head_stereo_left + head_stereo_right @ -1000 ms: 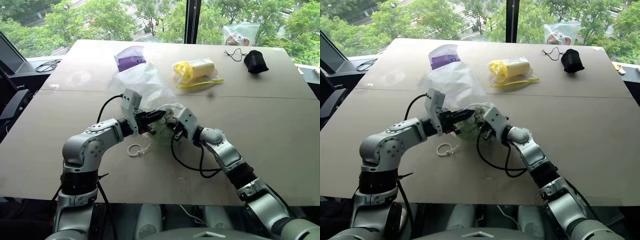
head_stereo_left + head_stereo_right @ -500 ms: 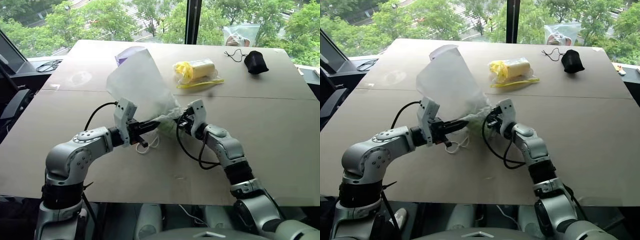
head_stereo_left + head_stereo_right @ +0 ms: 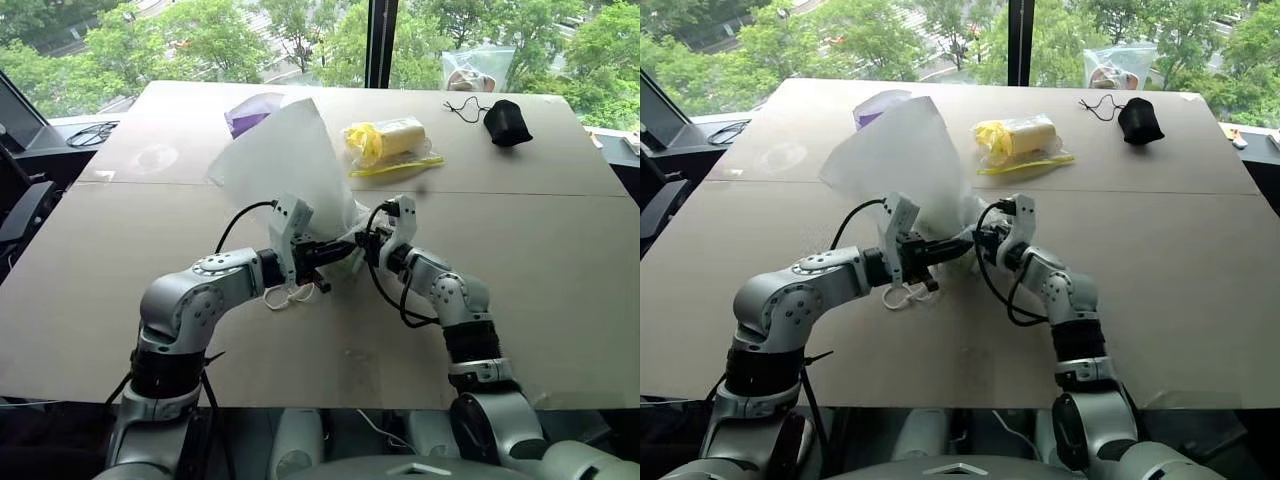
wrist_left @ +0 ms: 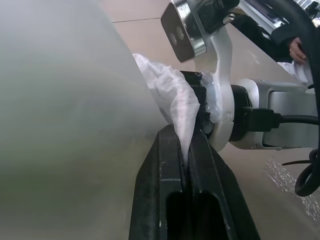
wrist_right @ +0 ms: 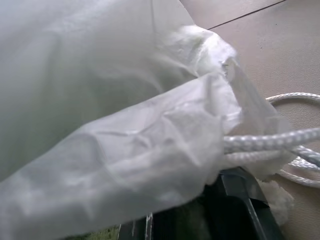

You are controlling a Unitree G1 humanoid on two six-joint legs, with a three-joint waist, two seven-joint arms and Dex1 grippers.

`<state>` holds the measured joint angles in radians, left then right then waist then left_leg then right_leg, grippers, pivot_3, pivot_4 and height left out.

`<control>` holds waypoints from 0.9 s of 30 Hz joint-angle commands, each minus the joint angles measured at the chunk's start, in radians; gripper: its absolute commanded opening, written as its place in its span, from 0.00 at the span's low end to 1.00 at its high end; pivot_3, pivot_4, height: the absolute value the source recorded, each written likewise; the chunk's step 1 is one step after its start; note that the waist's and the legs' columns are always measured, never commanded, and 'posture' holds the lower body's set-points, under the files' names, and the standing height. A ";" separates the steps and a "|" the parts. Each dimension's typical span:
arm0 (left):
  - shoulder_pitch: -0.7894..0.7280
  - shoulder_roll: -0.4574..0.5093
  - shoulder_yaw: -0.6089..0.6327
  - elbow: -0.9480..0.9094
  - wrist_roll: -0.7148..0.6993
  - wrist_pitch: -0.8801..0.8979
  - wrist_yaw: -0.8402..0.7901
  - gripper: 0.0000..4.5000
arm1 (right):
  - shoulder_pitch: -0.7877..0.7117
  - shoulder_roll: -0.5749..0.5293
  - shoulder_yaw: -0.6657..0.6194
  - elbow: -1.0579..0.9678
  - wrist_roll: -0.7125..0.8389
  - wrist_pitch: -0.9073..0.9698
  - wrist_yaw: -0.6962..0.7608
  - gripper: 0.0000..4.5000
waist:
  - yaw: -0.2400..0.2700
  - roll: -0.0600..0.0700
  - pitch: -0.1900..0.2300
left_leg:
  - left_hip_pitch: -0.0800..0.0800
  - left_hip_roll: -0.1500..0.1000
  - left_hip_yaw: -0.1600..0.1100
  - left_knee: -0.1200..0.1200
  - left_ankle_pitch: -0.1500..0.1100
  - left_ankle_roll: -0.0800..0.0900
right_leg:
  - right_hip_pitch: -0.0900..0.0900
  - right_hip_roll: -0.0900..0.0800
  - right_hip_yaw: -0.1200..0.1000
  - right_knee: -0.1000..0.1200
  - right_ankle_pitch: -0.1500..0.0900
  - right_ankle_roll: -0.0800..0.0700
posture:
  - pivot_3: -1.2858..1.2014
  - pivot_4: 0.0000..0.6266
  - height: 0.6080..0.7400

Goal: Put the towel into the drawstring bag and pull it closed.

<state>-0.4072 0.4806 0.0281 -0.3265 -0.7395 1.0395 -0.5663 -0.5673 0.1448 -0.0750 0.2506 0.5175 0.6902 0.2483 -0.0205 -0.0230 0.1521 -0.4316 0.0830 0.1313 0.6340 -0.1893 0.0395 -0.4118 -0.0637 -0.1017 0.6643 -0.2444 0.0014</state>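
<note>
The drawstring bag (image 3: pixel 285 160) is translucent white and stands up off the table, its body leaning away toward the far left. Its gathered mouth hangs between my two grippers. My left gripper (image 3: pixel 335 255) is shut on a fold of the bag's rim, and the left wrist view shows the fabric pinched between the black fingers (image 4: pixel 170 165). My right gripper (image 3: pixel 363 243) faces it almost tip to tip, shut on the bunched mouth. White cord loops (image 3: pixel 285 296) dangle onto the table below. A sliver of pale green towel (image 5: pixel 102 234) shows through the fabric.
Behind the bag lies a purple pack (image 3: pixel 250 112). A yellow item in clear plastic (image 3: pixel 390 140) sits at the back middle and a small black pouch (image 3: pixel 508 122) at the back right. A seam (image 3: pixel 540 193) crosses the brown table.
The bag has risen from lying crumpled on the table to standing up. My right wrist has rolled over. My left gripper has drawn in toward the right one.
</note>
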 commanded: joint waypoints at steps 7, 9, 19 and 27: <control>-0.068 0.002 0.092 0.143 0.003 -0.028 0.010 0.00 | 0.064 -0.107 0.177 -0.235 -0.049 0.030 0.116 0.67 | 0.006 0.001 0.001 | -0.003 0.000 0.000 0.000 0.000 0.000 | -0.002 0.000 0.000 -0.001 0.000 -0.001 | 0.52 0.24 1.00; -0.083 0.018 0.106 0.177 0.011 -0.036 -0.003 0.00 | 0.082 -0.162 0.183 -0.282 -0.053 0.048 0.134 0.67 | 0.005 0.001 0.001 | -0.004 -0.001 0.000 -0.001 0.000 0.000 | -0.002 0.001 0.000 -0.002 0.000 -0.001 | 0.52 0.24 1.00; -0.146 0.066 0.096 0.266 0.044 -0.066 -0.069 0.00 | 0.089 -0.301 0.336 -0.386 -0.134 0.100 0.198 0.67 | 0.004 0.001 0.002 | -0.004 0.000 0.000 -0.001 0.000 0.000 | -0.004 0.001 0.000 -0.002 0.000 0.000 | 0.52 0.24 1.00; -0.115 0.044 0.115 0.262 0.018 -0.058 -0.097 0.00 | 0.026 -0.036 0.320 0.005 -0.185 -0.262 0.228 0.04 | 0.001 0.001 0.002 | -0.004 0.000 0.000 -0.001 0.000 0.000 | -0.004 0.002 0.000 -0.002 0.000 0.000 | 0.52 0.24 1.00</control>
<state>-0.5322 0.5246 0.1221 -0.0523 -0.7023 0.9932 -0.6409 -0.5133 0.0724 0.2710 0.1989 0.3190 0.5275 0.4461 -0.0199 -0.0221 0.1545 -0.4356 0.0829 0.1316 0.6330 -0.1893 0.0396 -0.4154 -0.0621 -0.1012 0.6627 -0.2448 0.0016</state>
